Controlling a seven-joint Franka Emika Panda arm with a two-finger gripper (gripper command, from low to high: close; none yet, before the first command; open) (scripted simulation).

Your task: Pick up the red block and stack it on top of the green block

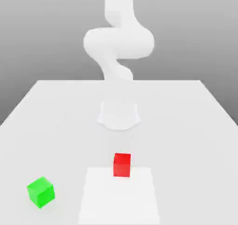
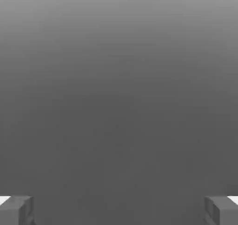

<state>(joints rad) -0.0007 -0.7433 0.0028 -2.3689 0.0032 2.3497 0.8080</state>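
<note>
The red block rests on the white table near the front, at the far edge of a paler square patch. The green block sits on the table toward the exterior view's left, turned slightly, well apart from the red one. In the hand view my gripper is open: its two grey fingertips stand far apart with nothing between them, against a plain grey background. The white arm rises from its base behind the blocks and runs off the top of the exterior view.
The table's far edge lies behind the arm's base. Bare table surface stretches between the two blocks and to the exterior view's right of the red block.
</note>
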